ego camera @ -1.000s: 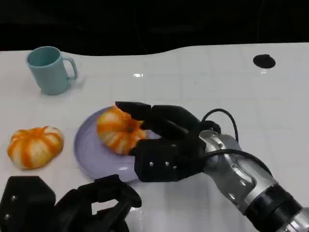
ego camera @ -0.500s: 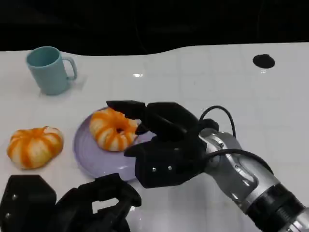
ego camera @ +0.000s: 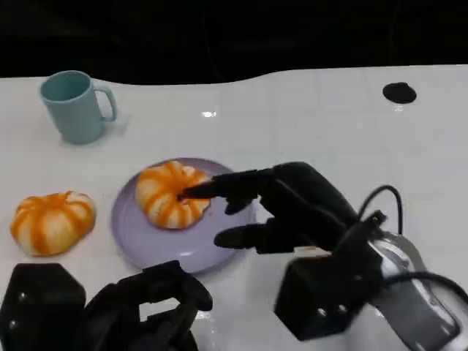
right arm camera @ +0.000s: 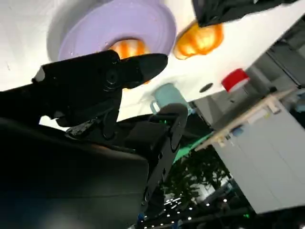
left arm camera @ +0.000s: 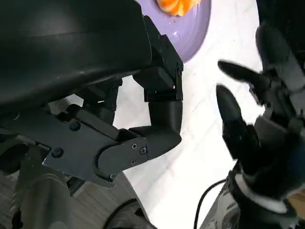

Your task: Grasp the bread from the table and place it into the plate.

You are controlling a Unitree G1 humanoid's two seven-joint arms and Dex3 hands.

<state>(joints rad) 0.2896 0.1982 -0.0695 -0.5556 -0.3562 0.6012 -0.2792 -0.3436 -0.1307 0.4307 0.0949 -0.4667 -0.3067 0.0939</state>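
Note:
An orange-and-white striped bread (ego camera: 172, 194) lies on the left part of the lavender plate (ego camera: 146, 245); the wrist views show them too, bread (left arm camera: 178, 5) (right arm camera: 126, 47) on plate (left arm camera: 195, 28) (right arm camera: 143, 21). My right hand (ego camera: 285, 208) (right arm camera: 95, 81) (left arm camera: 257, 124) hovers over the plate's right rim with fingers spread and holds nothing; one fingertip (ego camera: 196, 192) reaches the bread's right side. My left hand (ego camera: 117, 311) (left arm camera: 143, 119) is held above the table near its front edge, fingers curled in, holding nothing.
A second striped bread (ego camera: 53, 221) (right arm camera: 198, 40) lies on the table left of the plate. A teal mug (ego camera: 75, 104) (right arm camera: 167, 98) stands at the back left. A small black disc (ego camera: 400, 92) sits far back right.
My right hand set the bread down on the plate, let go of it and drew back to the right with fingers spread. The left hand has not moved.

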